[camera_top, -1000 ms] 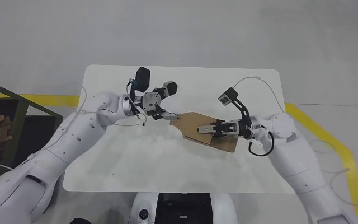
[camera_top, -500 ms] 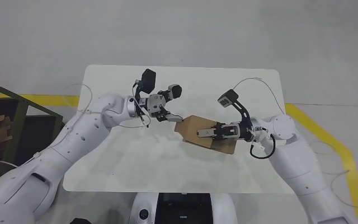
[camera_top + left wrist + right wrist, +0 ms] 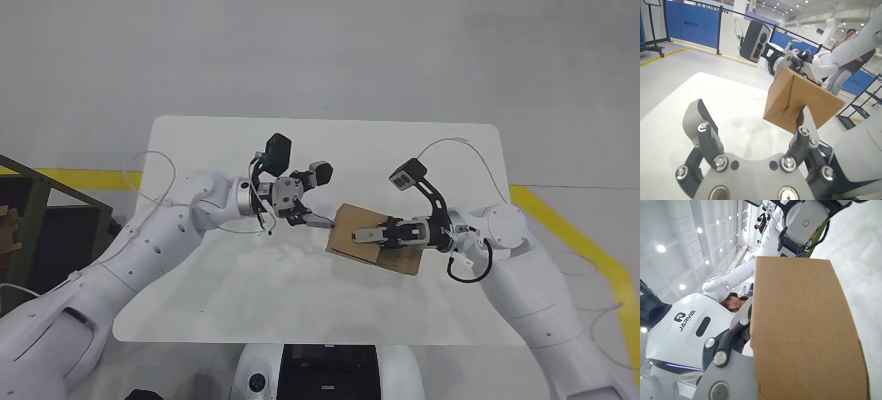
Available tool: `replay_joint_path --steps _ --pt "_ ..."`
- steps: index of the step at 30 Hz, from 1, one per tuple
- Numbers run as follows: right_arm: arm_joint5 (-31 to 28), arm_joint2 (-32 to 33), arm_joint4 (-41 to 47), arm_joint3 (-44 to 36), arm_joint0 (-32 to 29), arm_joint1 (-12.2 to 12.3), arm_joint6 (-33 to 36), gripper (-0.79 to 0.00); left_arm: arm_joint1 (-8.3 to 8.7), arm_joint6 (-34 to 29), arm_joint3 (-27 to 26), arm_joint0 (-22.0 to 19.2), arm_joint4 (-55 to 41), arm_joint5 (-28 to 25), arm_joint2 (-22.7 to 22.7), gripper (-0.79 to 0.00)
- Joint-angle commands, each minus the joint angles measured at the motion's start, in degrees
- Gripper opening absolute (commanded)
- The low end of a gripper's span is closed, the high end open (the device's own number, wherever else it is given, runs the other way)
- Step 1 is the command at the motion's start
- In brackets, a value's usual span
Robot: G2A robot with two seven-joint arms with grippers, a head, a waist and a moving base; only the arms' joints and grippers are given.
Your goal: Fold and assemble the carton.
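Note:
The brown carton (image 3: 378, 240) is held well above the white table (image 3: 200, 290), right of centre. My right gripper (image 3: 362, 236) is shut on it, one finger lying along its top face and the other hidden behind the cardboard (image 3: 800, 323). My left gripper (image 3: 308, 203) stands open at the carton's left end. In the left wrist view one of its fingertips (image 3: 806, 117) touches the folded end flap of the carton (image 3: 800, 98). The other finger (image 3: 700, 113) hangs free over the table. The end flaps lie folded in with a slanted seam.
A dark green cart (image 3: 30, 200) stands off the table's left side, by a yellow floor line (image 3: 90, 178). The table's near and far parts are bare white surface. A cable (image 3: 480, 160) loops over the table behind my right arm.
My left gripper has moved right toward the carton. The flap that stuck out at the carton's left end is now folded in, so the carton looks shorter. The right gripper has kept its hold.

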Motion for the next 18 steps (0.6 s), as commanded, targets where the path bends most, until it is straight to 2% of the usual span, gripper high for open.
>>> replay_joint_path --steps 1,18 --pt "0.09 -0.12 0.03 0.13 0.12 -0.04 -0.02 -0.785 -0.19 -0.11 0.11 -0.15 -0.06 0.0 0.42 0.0" --pt "0.46 -1.54 -0.08 0.97 0.94 -0.47 0.33 -0.785 -1.29 -0.41 0.25 -2.18 -0.78 0.0 2.74 0.0"
